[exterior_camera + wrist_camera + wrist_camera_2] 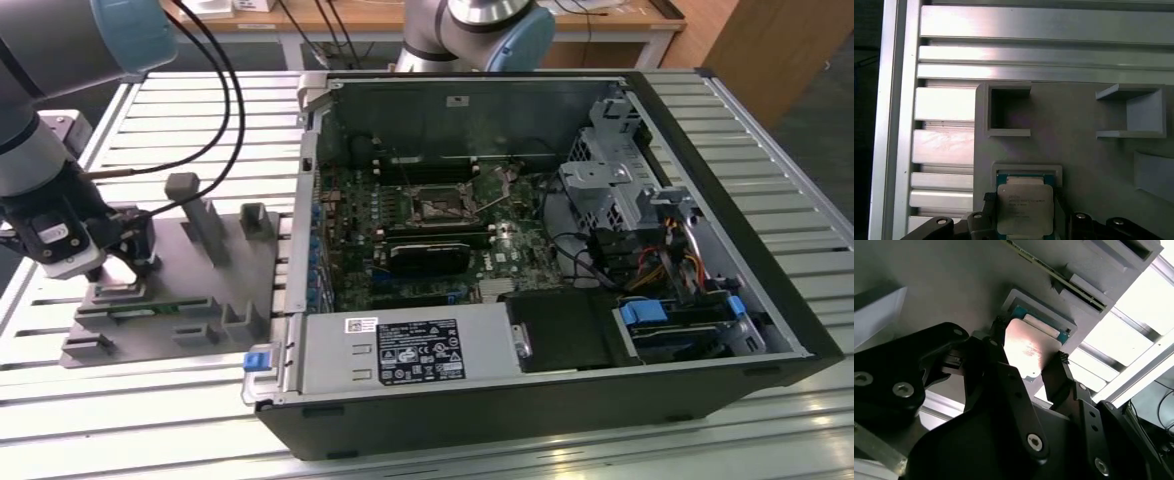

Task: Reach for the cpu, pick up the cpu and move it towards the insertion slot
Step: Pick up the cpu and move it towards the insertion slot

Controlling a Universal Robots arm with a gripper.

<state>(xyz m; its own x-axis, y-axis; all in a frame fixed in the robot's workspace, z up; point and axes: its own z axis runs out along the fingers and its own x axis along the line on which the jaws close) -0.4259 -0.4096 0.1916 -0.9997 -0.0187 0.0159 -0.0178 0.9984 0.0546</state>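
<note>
Black tool [1029, 347] clamps the flat, square, shiny-topped cpu [1025, 354] by two opposite edges, at a rimmed pocket in the matte grey fixture [1079, 165] on the ribbed aluminium surface [1004, 55].

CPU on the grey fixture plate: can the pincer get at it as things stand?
Probably yes. The black pincer straddles the flat square silver cpu at its pocket in the grey plastic fixture plate, and nothing lies over the chip. Whether it has a grip, I cannot tell.
</note>
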